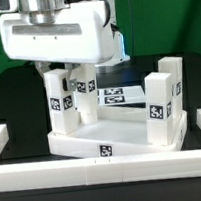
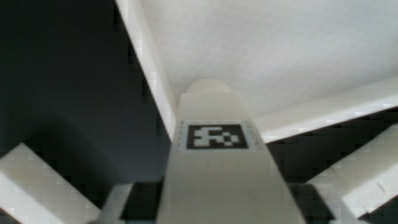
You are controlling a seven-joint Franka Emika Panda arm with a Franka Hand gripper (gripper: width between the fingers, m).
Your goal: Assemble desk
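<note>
Brightness: exterior view evenly and brightly lit; white parts stand out hard against the black table.
Glare: the arm's white housing near the top of the frame is almost washed out.
Shadows: soft, faint, under a leg at right.
Sharpness: both pictures low-resolution; wrist view is soft, its tagged leg blurred toward the edges.

so the tabletop has four legs standing on it: two toward the exterior view's left, two right, border rail in front.
</note>
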